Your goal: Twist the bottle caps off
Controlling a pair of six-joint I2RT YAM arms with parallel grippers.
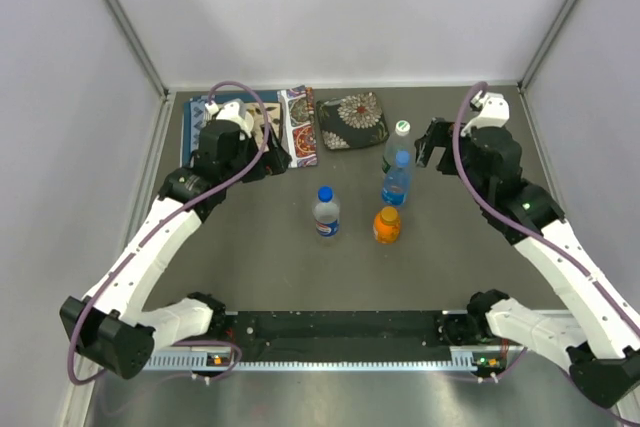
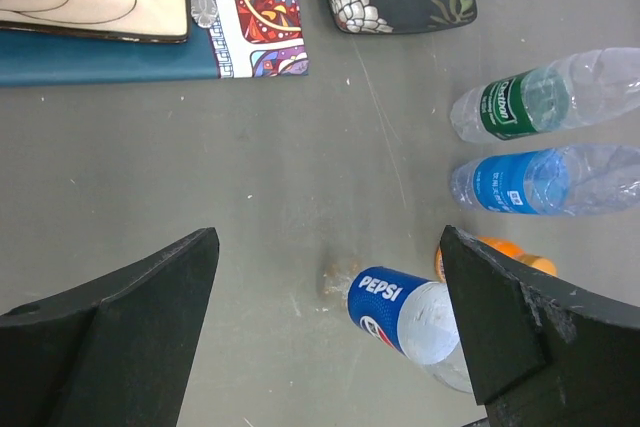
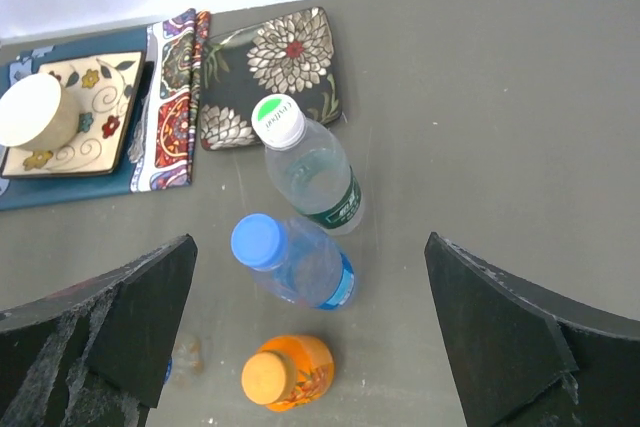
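Observation:
Four bottles stand upright mid-table. The clear green-label bottle has a white cap, and the blue-tinted bottle stands just in front of it. The clear bottle with the blue-red label has a blue cap, and the short orange one is to its right. All caps are on. My left gripper is open and empty, back left of them. The left wrist view shows its open gripper back left of the blue-red label bottle. My right gripper is open and empty, right of the green-label bottle. The right wrist view shows the green-label, blue-tinted and orange bottles between its fingers.
At the back lie a dark floral pouch, a colourful patterned cloth and a blue mat with a patterned plate and a cream cup. Grey walls close in the sides and back. A black rail runs along the near edge.

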